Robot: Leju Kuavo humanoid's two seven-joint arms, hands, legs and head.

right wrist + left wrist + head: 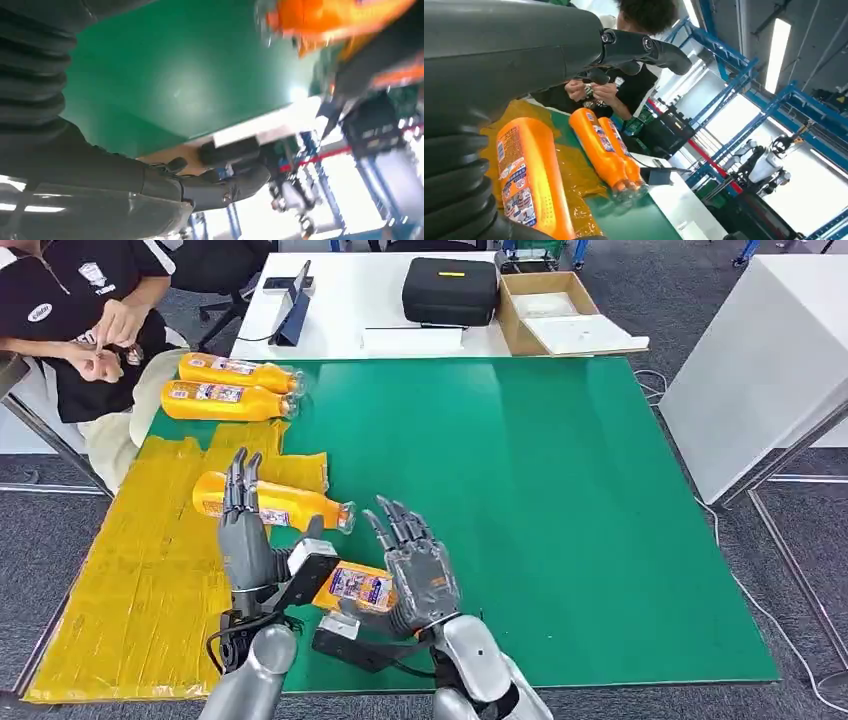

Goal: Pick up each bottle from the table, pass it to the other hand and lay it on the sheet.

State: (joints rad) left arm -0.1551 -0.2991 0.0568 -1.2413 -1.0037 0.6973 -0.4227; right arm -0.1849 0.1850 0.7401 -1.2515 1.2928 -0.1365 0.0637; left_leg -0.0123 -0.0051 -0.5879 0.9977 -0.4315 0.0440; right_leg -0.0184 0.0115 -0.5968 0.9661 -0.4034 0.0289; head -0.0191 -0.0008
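An orange bottle point(355, 588) sits between my two hands above the green table's near edge. My left hand point(245, 540) has its thumb and its other fingers straight up. My right hand point(415, 568) is by the bottle's right end with fingers spread and nothing between them; in the right wrist view the bottle point(340, 20) is a blur beyond them. A second bottle point(270, 505) point(524, 175) lies on the yellow sheet point(140, 570), cap to the right. Two more bottles point(228, 388) point(604, 145) lie side by side at the table's back left.
A person point(90, 320) sits at the table's back-left corner, hands together. Behind the green table point(560, 500) a white table carries a black case point(450, 288), a cardboard box point(555, 315) and a tablet stand. A white cabinet point(770, 360) stands to the right.
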